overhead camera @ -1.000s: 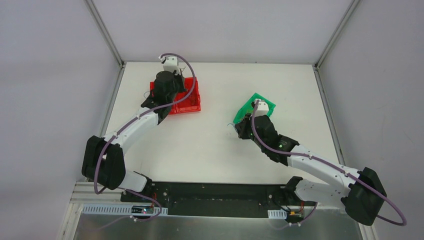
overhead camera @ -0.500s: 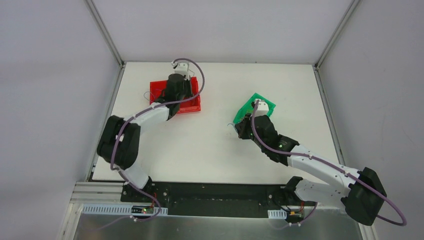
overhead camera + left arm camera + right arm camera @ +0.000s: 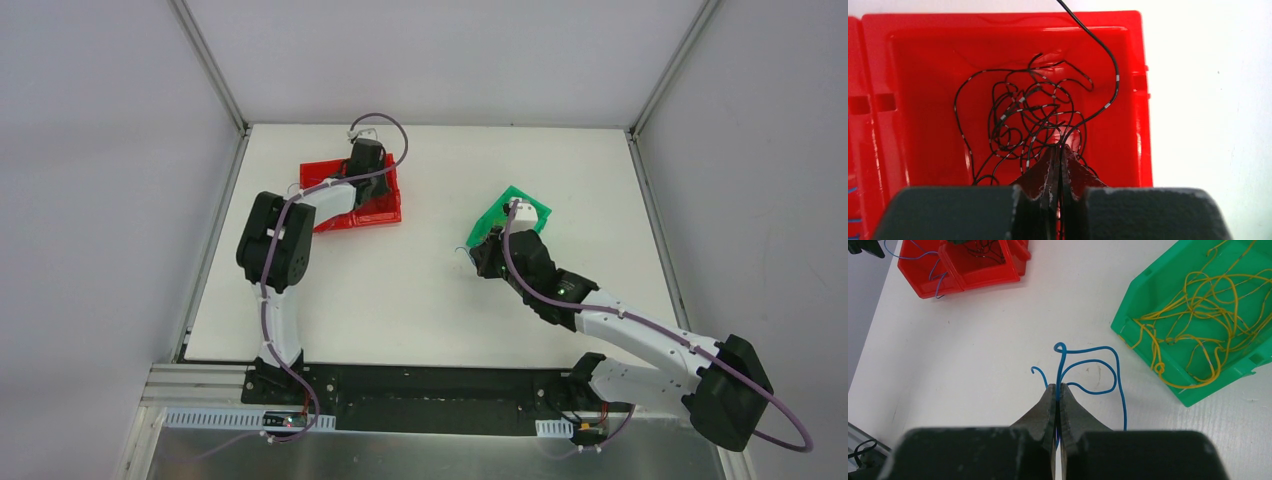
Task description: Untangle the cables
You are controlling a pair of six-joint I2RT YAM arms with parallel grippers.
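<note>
In the left wrist view a tangle of thin black wires (image 3: 1033, 115) lies in a red bin (image 3: 923, 140). My left gripper (image 3: 1060, 150) reaches into that bin, shut on a black wire that runs up between the fingertips. In the right wrist view my right gripper (image 3: 1058, 387) is shut on a looped blue wire (image 3: 1098, 367) above the white table. A green bin (image 3: 1193, 390) to its right holds tangled yellow wires (image 3: 1208, 315). From the top, the left gripper (image 3: 366, 160) is in the red bin (image 3: 345, 215) and the right gripper (image 3: 478, 255) is beside the green bin (image 3: 520, 195).
A second red bin compartment (image 3: 928, 285) holds a thin blue wire draped over its wall. The table's left edge (image 3: 863, 365) drops off near the right wrist view's left side. Metal frame posts (image 3: 215, 70) stand at the table's back corners.
The left arm has swung rightward and lowered its gripper into the red bin. The right arm has not moved.
</note>
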